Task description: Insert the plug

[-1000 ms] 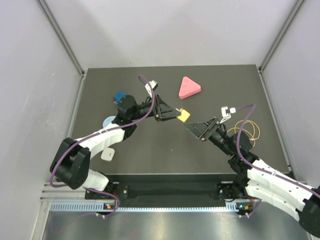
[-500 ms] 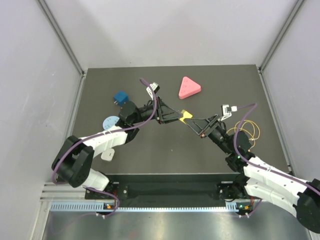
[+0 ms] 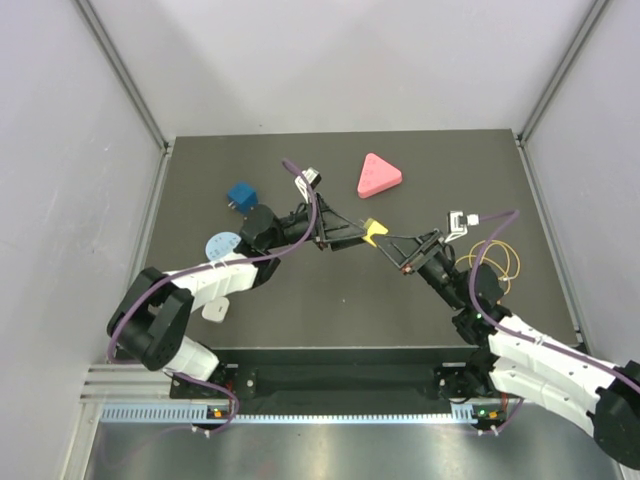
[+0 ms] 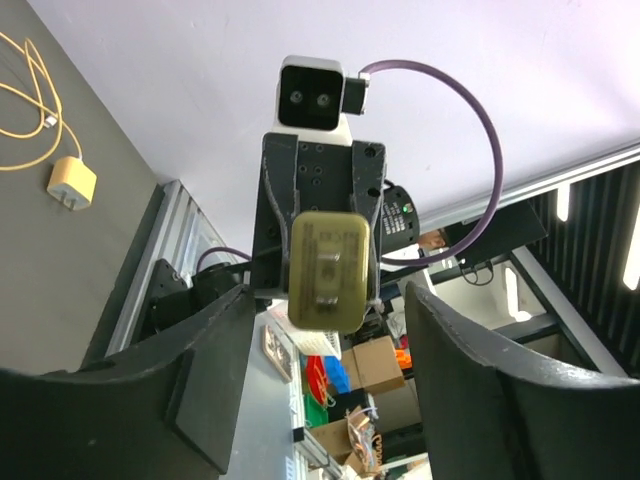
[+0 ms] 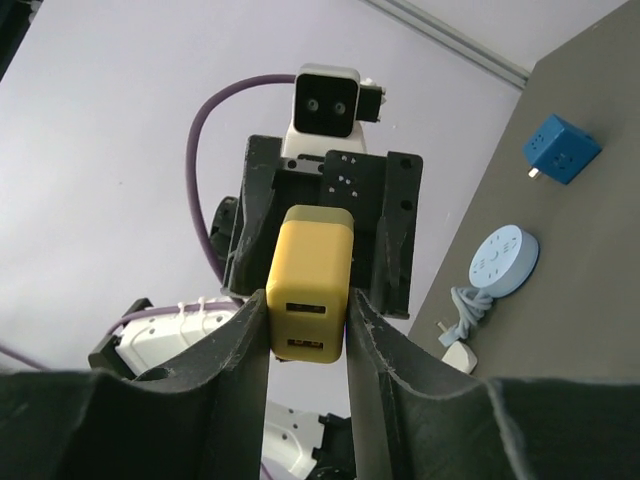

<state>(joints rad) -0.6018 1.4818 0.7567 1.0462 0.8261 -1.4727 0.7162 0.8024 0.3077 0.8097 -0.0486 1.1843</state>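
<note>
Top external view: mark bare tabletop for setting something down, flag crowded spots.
Free: front centre strip along the table edge; far right corner beyond the pink triangle. Crowded: centre, left end effector and right end effector at the yellow charger; right edge, yellow cable.

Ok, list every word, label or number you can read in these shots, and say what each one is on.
No text can be read in any view.
Yellow charger: faint print on the flat face, too blurred to read.
Cardboard boxes beyond the table edge, left wrist view: any marks are too small to read.
Pink triangle and blue cube: no lettering visible.
</note>
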